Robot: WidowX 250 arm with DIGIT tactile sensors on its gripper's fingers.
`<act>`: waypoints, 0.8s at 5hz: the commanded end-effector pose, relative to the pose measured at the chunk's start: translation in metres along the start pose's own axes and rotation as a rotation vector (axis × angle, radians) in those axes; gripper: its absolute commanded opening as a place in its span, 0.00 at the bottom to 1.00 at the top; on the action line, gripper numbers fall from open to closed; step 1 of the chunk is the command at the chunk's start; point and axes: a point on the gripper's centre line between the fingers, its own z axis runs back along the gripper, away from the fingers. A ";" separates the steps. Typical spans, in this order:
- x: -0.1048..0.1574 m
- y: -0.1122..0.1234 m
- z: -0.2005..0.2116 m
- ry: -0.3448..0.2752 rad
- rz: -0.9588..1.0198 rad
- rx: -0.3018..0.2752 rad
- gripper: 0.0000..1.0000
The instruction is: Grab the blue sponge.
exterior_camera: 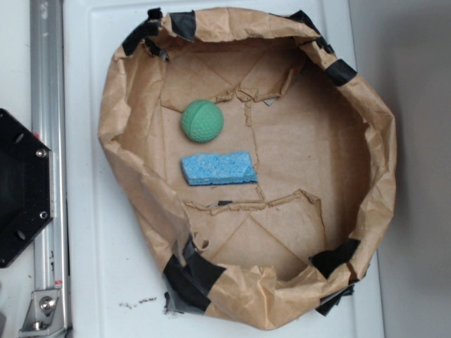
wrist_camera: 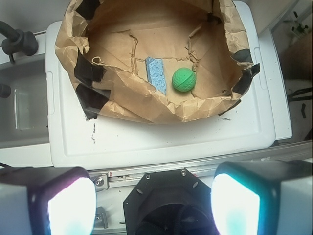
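The blue sponge (exterior_camera: 219, 169) lies flat on the floor of a brown paper-lined basin (exterior_camera: 352, 211), just below the round green ball (exterior_camera: 202, 120). In the wrist view the sponge (wrist_camera: 156, 74) lies left of the ball (wrist_camera: 184, 80), partly behind the basin's near paper wall. My gripper (wrist_camera: 154, 205) is open and empty, its two fingers wide apart at the bottom of the wrist view. It is high up and well back from the basin, above the robot's black base. The gripper is out of the exterior view.
The basin's crumpled paper walls (wrist_camera: 146, 110) stand up all round, patched with black tape (exterior_camera: 190, 274). It sits on a white lid (wrist_camera: 146, 142). A metal rail (exterior_camera: 48, 176) and the black robot base (exterior_camera: 21, 186) lie to the left.
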 end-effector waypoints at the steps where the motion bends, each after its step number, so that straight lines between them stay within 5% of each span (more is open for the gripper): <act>1: 0.000 0.000 0.000 0.000 0.000 0.000 1.00; 2: 0.049 0.020 -0.022 -0.139 -0.065 0.023 1.00; 4: 0.110 0.041 -0.098 -0.096 -0.081 0.054 1.00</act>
